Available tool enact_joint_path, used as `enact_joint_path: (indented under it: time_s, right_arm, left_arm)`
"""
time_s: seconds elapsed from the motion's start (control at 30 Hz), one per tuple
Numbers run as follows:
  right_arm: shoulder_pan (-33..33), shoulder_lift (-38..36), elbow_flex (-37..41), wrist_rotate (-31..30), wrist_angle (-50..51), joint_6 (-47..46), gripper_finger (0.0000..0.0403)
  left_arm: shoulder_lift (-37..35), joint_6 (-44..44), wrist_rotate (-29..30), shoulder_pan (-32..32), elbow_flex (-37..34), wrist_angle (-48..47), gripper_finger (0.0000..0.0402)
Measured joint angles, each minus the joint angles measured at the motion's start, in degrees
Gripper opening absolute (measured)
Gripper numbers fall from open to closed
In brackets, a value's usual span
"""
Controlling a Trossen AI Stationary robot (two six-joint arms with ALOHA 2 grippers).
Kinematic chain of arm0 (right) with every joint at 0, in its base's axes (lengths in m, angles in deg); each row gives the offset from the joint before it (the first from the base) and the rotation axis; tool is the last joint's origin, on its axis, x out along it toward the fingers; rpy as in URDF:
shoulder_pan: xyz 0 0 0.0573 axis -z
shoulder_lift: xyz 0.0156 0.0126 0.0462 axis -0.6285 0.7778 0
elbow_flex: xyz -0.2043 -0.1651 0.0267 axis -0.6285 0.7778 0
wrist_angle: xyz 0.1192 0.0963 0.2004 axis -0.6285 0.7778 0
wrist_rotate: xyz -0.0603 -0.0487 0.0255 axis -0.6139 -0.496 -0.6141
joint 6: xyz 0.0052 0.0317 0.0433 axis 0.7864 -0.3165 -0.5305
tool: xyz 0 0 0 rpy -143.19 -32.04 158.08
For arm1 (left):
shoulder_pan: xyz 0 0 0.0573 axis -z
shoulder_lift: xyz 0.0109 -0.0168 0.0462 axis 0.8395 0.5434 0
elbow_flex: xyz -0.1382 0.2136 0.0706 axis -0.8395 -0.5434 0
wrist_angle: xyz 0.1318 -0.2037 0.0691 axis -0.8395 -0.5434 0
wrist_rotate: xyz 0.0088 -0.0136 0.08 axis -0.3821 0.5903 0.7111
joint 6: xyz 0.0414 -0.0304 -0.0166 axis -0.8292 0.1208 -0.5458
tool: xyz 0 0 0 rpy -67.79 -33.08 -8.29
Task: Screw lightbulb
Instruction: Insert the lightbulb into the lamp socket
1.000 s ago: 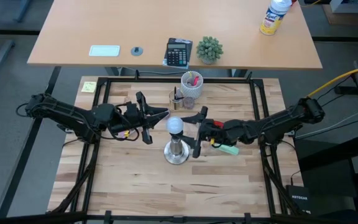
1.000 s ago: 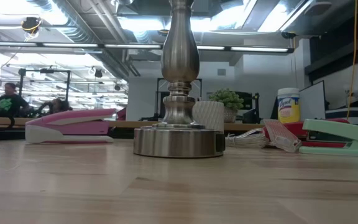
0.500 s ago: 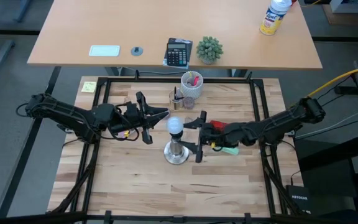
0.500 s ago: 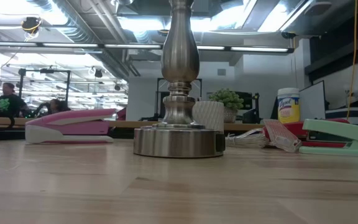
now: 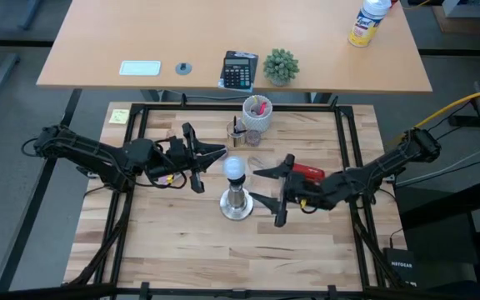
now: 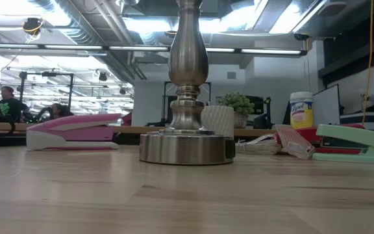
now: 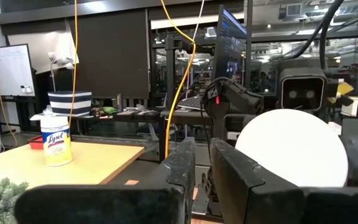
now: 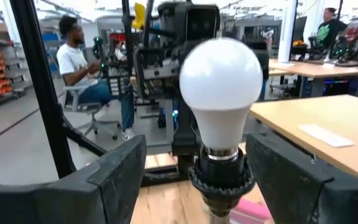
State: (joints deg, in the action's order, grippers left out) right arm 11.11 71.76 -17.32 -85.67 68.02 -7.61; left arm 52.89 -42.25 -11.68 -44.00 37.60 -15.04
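The right gripper (image 5: 275,192) has drawn back from the white frosted round lightbulb (image 5: 235,169), jaws wide and empty; the bulb sits in the silver metal socket stand (image 5: 237,202) (probably seated). The left gripper (image 5: 207,166) waits nearby, nearly closed, empty.

1. The lightbulb (image 5: 235,168) sits atop the metal socket stand (image 5: 237,204) in the middle of the counter (image 5: 165,242); bare wood lies open on the near side of the stand.
2. The left gripper (image 5: 209,158), jaws nearly closed, hangs just beside the bulb on its left, blocking that side.
3. The right gripper (image 5: 267,190), jaws spread wide, stands apart from the stand on its right; a clear gap separates them.
4. Behind the bulb, a white pencil cup (image 5: 257,112) and a smaller holder (image 5: 237,133) crowd the far edge.
5. A red stapler (image 5: 309,171) lies by the right arm.
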Motion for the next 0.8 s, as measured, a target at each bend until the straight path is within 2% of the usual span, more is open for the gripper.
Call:
enact_joint_path:
  time_s: [0.13,0.23,0.6,0.8]
  right_arm:
    - [0.0,0.0,0.0,0.0,-2.5,1.3,0.028]
    - [0.1,0.0,0.0,1.0,-4.1,1.3,0.0261]
    - [0.5,0.3,0.0,5.0,-8.0,4.1,0.0107]
    - [2.9,0.5,0.0,12.2,-9.6,4.6,0.0049]
  left_arm:
    - [0.0,-0.2,0.0,0.0,0.0,0.0,0.0045]
    - [0.0,-1.3,0.0,0.0,0.0,0.0,0.0045]
    - [0.0,-1.3,0.0,0.0,0.0,-0.1,0.0045]
    - [0.0,-1.3,0.0,0.0,0.0,-0.1,0.0045]
